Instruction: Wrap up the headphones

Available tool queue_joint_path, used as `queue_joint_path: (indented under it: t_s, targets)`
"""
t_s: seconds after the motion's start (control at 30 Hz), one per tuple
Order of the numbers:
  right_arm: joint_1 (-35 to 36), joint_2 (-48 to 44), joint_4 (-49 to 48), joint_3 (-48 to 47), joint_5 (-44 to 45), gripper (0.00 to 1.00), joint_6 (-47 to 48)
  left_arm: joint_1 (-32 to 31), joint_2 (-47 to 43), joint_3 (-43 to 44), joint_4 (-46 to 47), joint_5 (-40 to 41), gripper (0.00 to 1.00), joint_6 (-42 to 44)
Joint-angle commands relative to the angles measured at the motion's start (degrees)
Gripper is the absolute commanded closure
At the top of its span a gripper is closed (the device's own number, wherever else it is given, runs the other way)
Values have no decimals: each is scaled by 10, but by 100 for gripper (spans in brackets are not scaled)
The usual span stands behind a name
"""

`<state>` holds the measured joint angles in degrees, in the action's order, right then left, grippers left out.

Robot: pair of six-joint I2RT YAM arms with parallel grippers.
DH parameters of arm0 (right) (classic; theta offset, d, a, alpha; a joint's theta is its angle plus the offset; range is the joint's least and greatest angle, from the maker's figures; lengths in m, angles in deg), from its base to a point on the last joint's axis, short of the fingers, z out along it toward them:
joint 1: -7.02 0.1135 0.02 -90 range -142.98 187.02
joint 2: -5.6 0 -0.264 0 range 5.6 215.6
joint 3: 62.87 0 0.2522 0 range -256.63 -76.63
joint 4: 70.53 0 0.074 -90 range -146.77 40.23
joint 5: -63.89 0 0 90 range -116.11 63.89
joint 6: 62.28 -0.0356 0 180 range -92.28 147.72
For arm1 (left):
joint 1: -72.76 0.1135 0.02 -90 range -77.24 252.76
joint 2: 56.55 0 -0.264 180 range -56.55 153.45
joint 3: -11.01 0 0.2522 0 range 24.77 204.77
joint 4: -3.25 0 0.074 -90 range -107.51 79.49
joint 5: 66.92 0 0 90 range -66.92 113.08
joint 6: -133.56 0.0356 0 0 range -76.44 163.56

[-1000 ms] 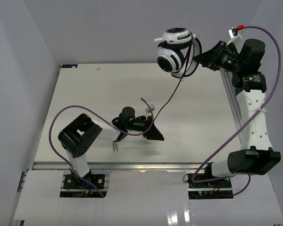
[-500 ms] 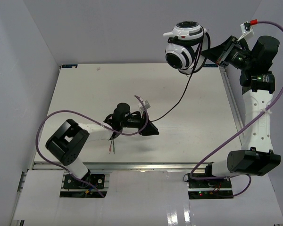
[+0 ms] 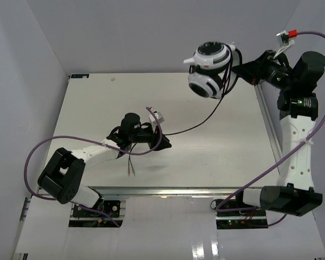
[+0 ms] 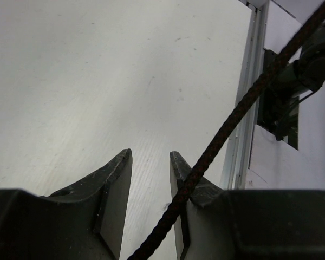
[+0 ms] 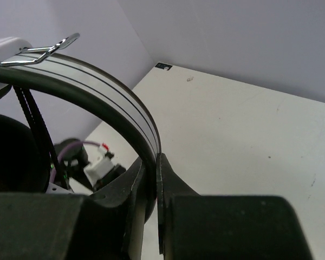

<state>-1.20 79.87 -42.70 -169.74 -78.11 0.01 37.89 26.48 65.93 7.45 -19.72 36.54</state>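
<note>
The white headphones with black pads hang in the air at the back right, cups folded together. My right gripper is shut on their thin headband, which runs between its jaws. The thin black cord drops from the cups and runs left, low over the table, to my left gripper. In the left wrist view the cord crosses the right finger. The left gripper has its jaws apart, with bare table showing between them.
The white table ends in a metal rail along the right edge and another along the front edge. Grey walls enclose the left and back. Purple arm cables loop near both arms.
My left arm has swung left and back, drawing the cord flatter across the table. My right gripper has turned the headphones and shifted them slightly right.
</note>
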Motion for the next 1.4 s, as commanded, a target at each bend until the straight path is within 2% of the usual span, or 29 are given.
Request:
queue_joint_path:
  t_s: [0.0, 0.1, 0.13, 0.23, 0.3, 0.4, 0.5, 0.73, 0.87, 1.0, 1.17, 1.23, 1.3, 1.37]
  targets:
    - [1, -105, -77, 65, -111, 92, 132, 64, -26, 30, -55, -40, 100, 23]
    - [7, -139, 19, 109, -130, 92, 287, 105, -17, 61, -95, -55, 100, 23]
    - [12, -151, 53, 111, -105, 92, 384, 113, -15, 78, -102, -56, 100, 23]
    - [50, -162, 168, 125, 11, 92, 554, 152, -25, 111, -116, -86, 100, 7]
    - [70, -168, 175, 153, 87, 92, 597, 163, -37, 127, -117, -101, 100, 0]
    - [129, -185, 136, 215, 228, 92, 637, 165, -43, 159, -136, -119, 100, -8]
    - [228, -198, 65, 297, 412, 92, 664, 165, -47, 181, -134, -130, 100, -40]
    - [380, -170, -98, 413, 692, 92, 737, 163, -34, 255, -148, -173, 100, -126]
    - [399, -118, -171, 395, 794, 92, 703, 149, -24, 262, -155, -221, 100, -170]
    - [404, -61, -189, 343, 825, 92, 610, 100, -21, 240, -145, -222, 100, -216]
    - [406, 24, -153, 249, 875, 92, 448, 49, -11, 211, -58, -144, 96, -324]
    - [406, 38, -129, 228, 835, 92, 374, 26, -6, 202, -17, -88, 94, -355]
    - [417, 43, -107, 207, 807, 92, 350, 15, -3, 209, -14, -30, 93, -381]
    - [430, 50, -116, 199, 827, 92, 361, 14, -1, 217, -19, 16, 91, -398]
